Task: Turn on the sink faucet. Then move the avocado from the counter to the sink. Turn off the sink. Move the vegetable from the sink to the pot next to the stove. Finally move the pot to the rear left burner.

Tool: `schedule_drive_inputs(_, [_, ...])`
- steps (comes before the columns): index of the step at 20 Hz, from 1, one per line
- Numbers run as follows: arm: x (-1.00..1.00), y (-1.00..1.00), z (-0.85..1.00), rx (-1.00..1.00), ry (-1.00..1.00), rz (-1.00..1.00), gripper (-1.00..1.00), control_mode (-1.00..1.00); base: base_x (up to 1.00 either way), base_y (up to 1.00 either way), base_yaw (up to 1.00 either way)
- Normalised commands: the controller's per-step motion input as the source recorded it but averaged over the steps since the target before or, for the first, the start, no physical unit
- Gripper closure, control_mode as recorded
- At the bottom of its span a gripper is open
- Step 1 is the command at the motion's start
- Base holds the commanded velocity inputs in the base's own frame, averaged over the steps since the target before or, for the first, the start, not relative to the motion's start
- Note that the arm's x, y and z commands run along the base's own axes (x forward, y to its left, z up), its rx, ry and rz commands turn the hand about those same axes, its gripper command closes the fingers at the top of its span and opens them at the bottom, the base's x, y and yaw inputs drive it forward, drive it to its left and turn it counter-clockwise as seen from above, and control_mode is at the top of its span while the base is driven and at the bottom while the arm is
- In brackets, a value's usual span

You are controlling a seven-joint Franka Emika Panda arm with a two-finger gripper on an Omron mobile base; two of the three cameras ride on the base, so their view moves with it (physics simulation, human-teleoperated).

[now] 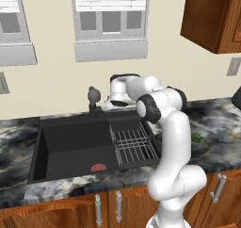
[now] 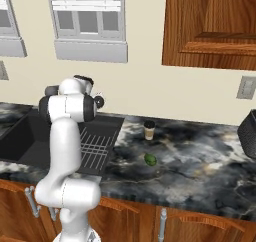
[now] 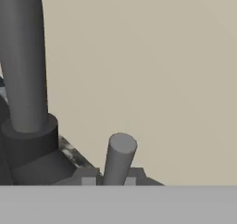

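Grey lever (image 3: 119, 158) rises just ahead of your gripper (image 3: 105, 180), whose jaws are apart and hold nothing. No water shows at the faucet (image 1: 93, 100), so you are probably on the first step. Your avocado (image 2: 150, 159) sits on the counter (image 2: 200, 161), right of the sink (image 1: 75, 147); everything else remains.

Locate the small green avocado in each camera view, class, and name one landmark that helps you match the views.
Left base view: small green avocado on the marbled counter, right of the arm.
Right base view: avocado at centre, on the counter below the paper cup.
Hand view: not in it.
Shared landmark: black sink basin with its wire rack.
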Motion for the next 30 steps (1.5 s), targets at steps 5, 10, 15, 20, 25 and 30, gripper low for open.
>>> schedule_drive_inputs(5, [0.0,-0.69,-0.45,0.03,0.0,-0.12,1.0,-1.0,0.0,0.0,0.0])
schedule_drive_inputs(10, [0.0,-0.69,-0.48,0.03,0.0,-0.08,1.0,-1.0,0.0,0.0,0.0])
schedule_drive_inputs(15, [0.0,-0.67,-0.53,0.01,0.0,-0.03,1.0,-1.0,0.0,0.0,0.0])
schedule_drive_inputs(20, [0.0,-0.69,-0.59,0.01,0.0,-0.01,1.0,-1.0,0.0,0.0,0.0])
schedule_drive_inputs(25, [0.0,-0.69,-0.62,0.01,0.0,0.0,1.0,-1.0,0.0,0.0,0.0])
schedule_drive_inputs(30, [-0.01,-0.7,-0.67,0.02,0.01,0.0,1.0,-1.0,0.0,0.0,0.0])
